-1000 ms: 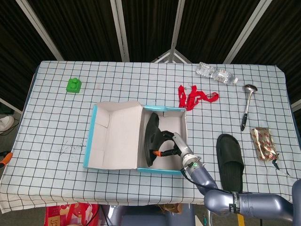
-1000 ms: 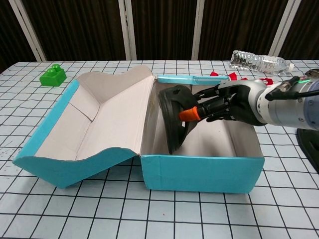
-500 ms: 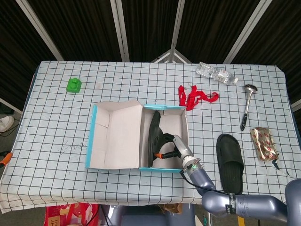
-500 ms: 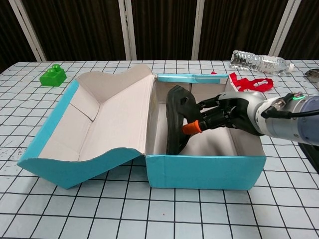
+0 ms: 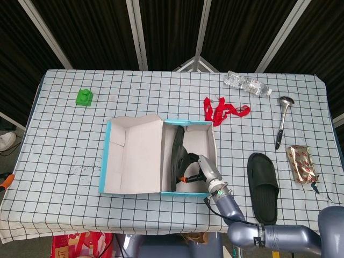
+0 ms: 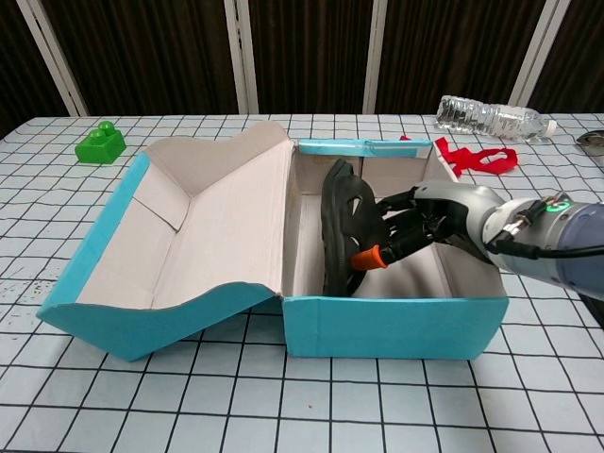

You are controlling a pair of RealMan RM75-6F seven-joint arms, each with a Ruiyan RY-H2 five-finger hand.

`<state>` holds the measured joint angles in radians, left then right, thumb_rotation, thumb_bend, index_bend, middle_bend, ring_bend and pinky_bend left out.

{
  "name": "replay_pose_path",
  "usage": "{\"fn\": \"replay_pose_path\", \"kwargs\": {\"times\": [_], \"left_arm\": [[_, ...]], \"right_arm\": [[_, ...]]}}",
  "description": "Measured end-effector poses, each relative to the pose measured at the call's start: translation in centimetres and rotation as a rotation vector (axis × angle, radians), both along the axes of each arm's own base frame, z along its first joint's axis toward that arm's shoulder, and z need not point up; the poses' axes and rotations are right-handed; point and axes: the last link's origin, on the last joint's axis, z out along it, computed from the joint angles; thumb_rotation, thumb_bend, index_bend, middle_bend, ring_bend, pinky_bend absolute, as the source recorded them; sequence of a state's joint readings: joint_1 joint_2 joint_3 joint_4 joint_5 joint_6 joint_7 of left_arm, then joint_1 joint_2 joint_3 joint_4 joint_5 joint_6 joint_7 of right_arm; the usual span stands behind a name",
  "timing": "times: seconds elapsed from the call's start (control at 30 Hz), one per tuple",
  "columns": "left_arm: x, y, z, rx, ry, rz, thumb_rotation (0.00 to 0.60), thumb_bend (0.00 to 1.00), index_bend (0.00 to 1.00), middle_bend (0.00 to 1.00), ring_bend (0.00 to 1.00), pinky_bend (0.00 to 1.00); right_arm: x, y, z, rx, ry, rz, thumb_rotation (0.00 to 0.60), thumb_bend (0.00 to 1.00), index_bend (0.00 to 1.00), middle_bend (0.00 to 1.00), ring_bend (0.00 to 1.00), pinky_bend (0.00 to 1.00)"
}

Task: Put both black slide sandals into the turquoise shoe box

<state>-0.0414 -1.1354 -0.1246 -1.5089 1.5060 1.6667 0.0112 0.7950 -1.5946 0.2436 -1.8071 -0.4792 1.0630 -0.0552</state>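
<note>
The turquoise shoe box [image 5: 189, 123] [image 6: 396, 326] lies open mid-table, its lid [image 5: 134, 156] [image 6: 189, 226] folded out to the left. One black slide sandal [image 5: 177, 156] [image 6: 343, 226] stands on its edge inside the box, against the left wall. My right hand [image 5: 202, 169] [image 6: 429, 219] reaches into the box and grips this sandal at its strap, an orange fingertip showing near the sole. The other black sandal [image 5: 263, 185] lies flat on the table, right of the box. My left hand just shows at the left edge of the head view.
A green block [image 5: 84, 97] [image 6: 100, 143] sits far left. Behind the box lie a red ribbon [image 5: 223, 112] [image 6: 477, 156] and a plastic bottle [image 5: 247, 84] [image 6: 486, 117]. A ladle [image 5: 281, 126] and a snack packet [image 5: 302, 164] lie at the right edge.
My right hand has lowered the sandal deeper into the box, standing it more upright. The box has slid slightly to the right.
</note>
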Motion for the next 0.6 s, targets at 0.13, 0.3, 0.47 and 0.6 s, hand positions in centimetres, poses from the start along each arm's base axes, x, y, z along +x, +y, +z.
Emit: {"fn": "replay_pose_path", "kwargs": {"times": [0.13, 0.3, 0.47, 0.6], "left_arm": [[0.0, 0.0, 0.0, 0.0, -0.001, -0.001, 0.6, 0.27, 0.05, 0.0, 0.0, 0.01], [0.0, 0.0, 0.0, 0.001, -0.002, -0.001, 0.6, 0.26, 0.05, 0.0, 0.0, 0.01], [0.0, 0.0, 0.1, 0.001, -0.002, 0.0, 0.6, 0.27, 0.05, 0.0, 0.0, 0.01], [0.0, 0.0, 0.1, 0.001, -0.003, -0.001, 0.6, 0.27, 0.05, 0.0, 0.0, 0.01]], "right_arm": [[0.0, 0.2, -0.4, -0.002, 0.029, 0.013, 0.6, 0.81, 0.65, 0.5, 0.3, 0.09], [-0.1, 0.4, -0.8, -0.005, 0.057, 0.026, 0.6, 0.81, 0.65, 0.5, 0.3, 0.09], [-0.4, 0.5, -1.4, -0.009, 0.095, 0.04, 0.6, 0.81, 0.65, 0.5, 0.3, 0.09], [-0.4, 0.6, -1.7, -0.018, 0.119, 0.056, 0.6, 0.81, 0.65, 0.5, 0.3, 0.09]]}}
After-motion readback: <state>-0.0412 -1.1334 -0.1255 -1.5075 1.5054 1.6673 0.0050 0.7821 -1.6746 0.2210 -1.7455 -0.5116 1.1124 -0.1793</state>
